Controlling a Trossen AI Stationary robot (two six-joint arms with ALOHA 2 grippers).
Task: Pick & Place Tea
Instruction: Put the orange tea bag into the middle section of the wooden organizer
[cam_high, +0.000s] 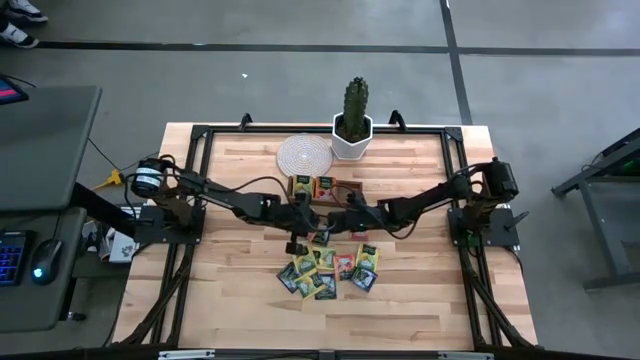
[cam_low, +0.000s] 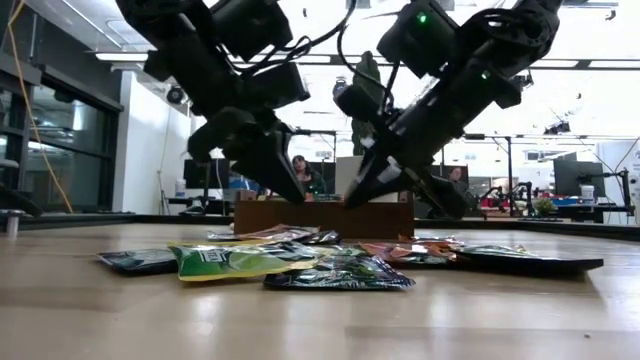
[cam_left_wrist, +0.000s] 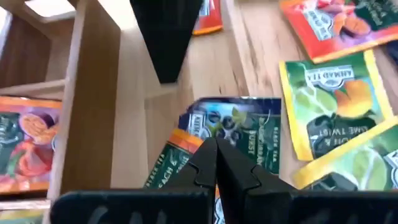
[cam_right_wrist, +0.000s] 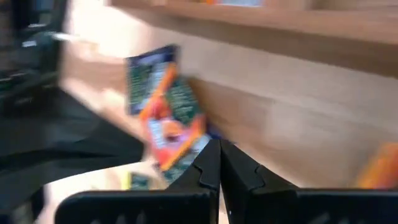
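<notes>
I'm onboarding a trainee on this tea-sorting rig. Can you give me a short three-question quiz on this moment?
1. True or false: the left end effector is shut.
2. What stands beside the woven coaster at the table's far edge?
A. a mug
B. a potted cactus
C. a kettle
3. Fill in: the loose tea packets lie on the table in front of the wooden ____.

Key: 1 true; 2 B; 3 tray.

Tea packets (cam_high: 328, 270): small flat square sachets, yellow, green, orange-red and dark blue, lying loose and overlapping in a cluster on the tabletop. Two further packets (cam_high: 313, 186) lie flat inside the wooden tray (cam_high: 345, 189).
</notes>
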